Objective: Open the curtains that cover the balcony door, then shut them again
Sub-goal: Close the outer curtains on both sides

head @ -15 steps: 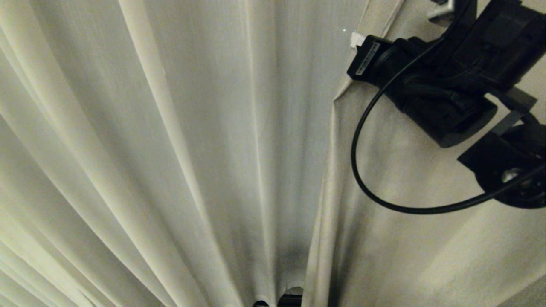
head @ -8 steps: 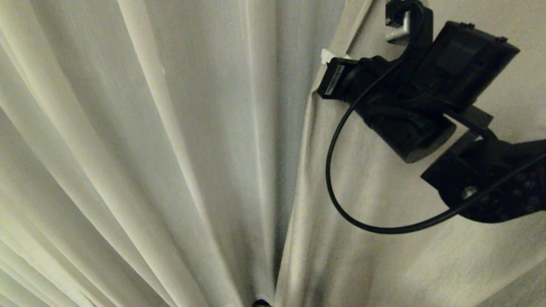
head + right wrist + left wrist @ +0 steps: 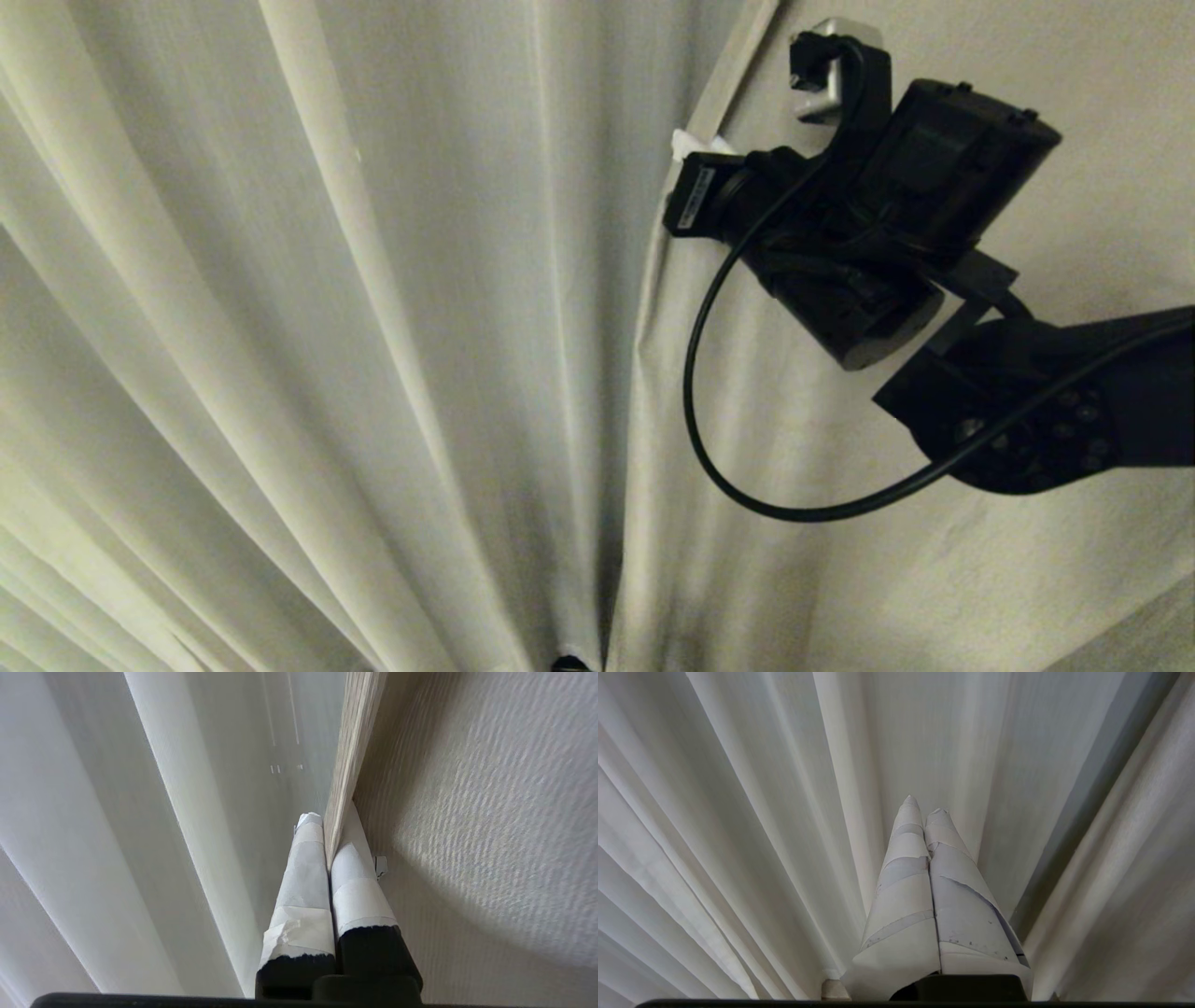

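Note that over the last second the right gripper (image 3: pixel 327 830) has carried the hem of the thick curtain panel (image 3: pixel 915 579) leftward across the head view, and the dark gap at the bottom has closed. Its taped fingers (image 3: pixel 306 877) are clamped on that edge. The panel now meets the sheer layer (image 3: pixel 280 327), so judge the closing stroke nearly complete. The balcony door is hidden. The left gripper (image 3: pixel 924 812) is closed on nothing, parked facing the pleats.
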Motion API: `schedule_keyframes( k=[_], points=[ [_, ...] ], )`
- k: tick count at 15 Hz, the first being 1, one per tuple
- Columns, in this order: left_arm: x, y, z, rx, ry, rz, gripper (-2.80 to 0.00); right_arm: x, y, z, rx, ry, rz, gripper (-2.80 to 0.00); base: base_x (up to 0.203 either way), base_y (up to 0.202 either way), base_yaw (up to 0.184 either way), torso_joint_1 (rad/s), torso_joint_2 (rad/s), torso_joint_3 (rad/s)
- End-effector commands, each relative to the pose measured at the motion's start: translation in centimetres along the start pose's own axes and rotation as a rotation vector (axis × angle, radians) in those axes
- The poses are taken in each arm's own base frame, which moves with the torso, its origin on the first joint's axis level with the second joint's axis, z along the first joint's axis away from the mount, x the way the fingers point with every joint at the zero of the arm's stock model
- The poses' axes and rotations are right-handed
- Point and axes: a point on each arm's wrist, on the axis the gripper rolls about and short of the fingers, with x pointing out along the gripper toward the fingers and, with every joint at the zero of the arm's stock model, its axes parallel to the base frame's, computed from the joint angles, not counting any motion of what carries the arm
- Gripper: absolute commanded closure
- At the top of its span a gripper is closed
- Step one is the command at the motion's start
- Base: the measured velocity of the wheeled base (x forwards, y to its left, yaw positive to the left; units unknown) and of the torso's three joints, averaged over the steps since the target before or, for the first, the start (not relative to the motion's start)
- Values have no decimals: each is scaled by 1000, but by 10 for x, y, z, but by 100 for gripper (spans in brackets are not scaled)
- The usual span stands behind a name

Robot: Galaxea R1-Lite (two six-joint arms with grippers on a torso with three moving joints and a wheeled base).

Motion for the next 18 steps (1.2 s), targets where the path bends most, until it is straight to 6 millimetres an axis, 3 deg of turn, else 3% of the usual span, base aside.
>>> schedule_keyframes(
  k=[1,18],
  points=[
    [0,0,0,-1,-1,0,0,0,2,-2,3,0,4,0,0,0,0,0,0,0],
    [0,0,0,1,-1,0,0,-14,48,-28,1,36,122,0,0,0,0,0,0,0]
  ],
)
